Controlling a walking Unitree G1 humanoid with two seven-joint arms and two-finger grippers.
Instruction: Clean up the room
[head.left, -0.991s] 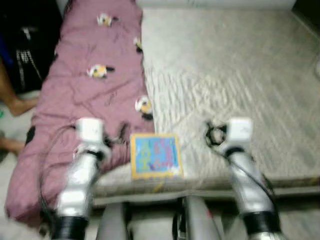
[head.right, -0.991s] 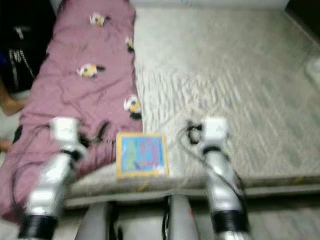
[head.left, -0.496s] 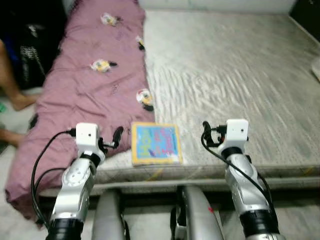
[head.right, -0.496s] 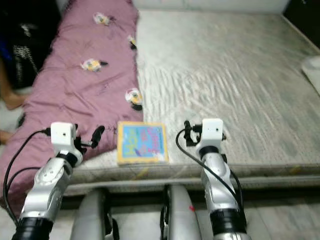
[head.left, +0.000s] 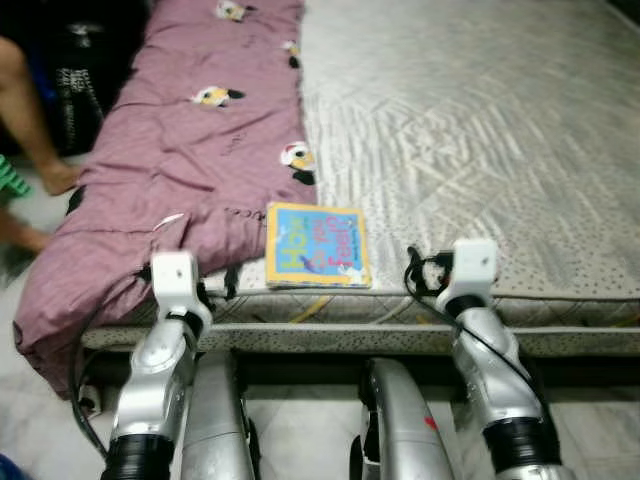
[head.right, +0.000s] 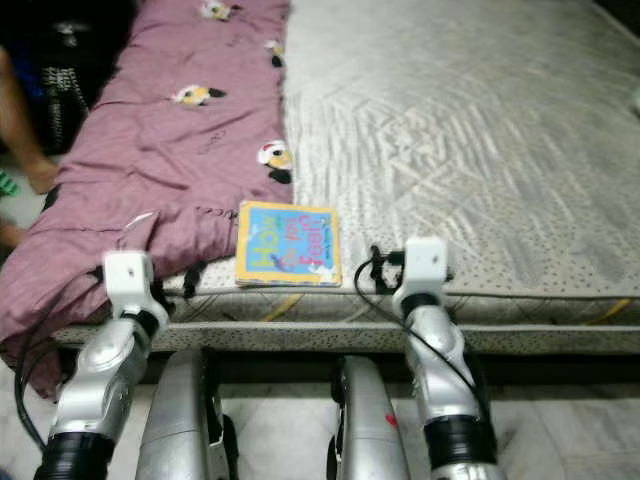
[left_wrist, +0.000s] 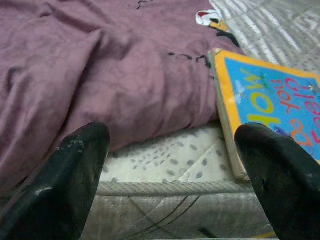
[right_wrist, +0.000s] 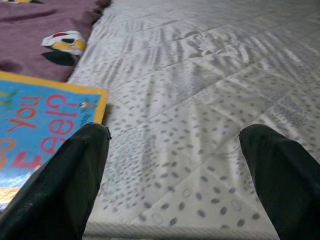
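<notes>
A yellow-edged blue picture book (head.left: 317, 246) lies flat near the front edge of the bare grey mattress (head.left: 480, 120), beside a crumpled purple blanket (head.left: 190, 150) with small penguin prints. My left gripper (left_wrist: 175, 172) is open at the mattress's front edge, facing the blanket's hem and the book's (left_wrist: 270, 100) left side. My right gripper (right_wrist: 175, 175) is open too, low over the mattress just right of the book (right_wrist: 40, 120). Both arms (head.left: 165, 330) (head.left: 475, 320) are held forward at the bed's front edge, one on each side of the book.
A person's bare leg and foot (head.left: 35, 120) stand on the floor left of the bed, by dark bags (head.left: 85, 70). The blanket hangs over the bed's left front corner (head.left: 60, 300). Pale tiled floor (head.left: 40, 440) lies below.
The camera has tilted down and come nearer the bed, so the bed's front edge now sits higher in view. Both grippers have dropped level with the mattress edge.
</notes>
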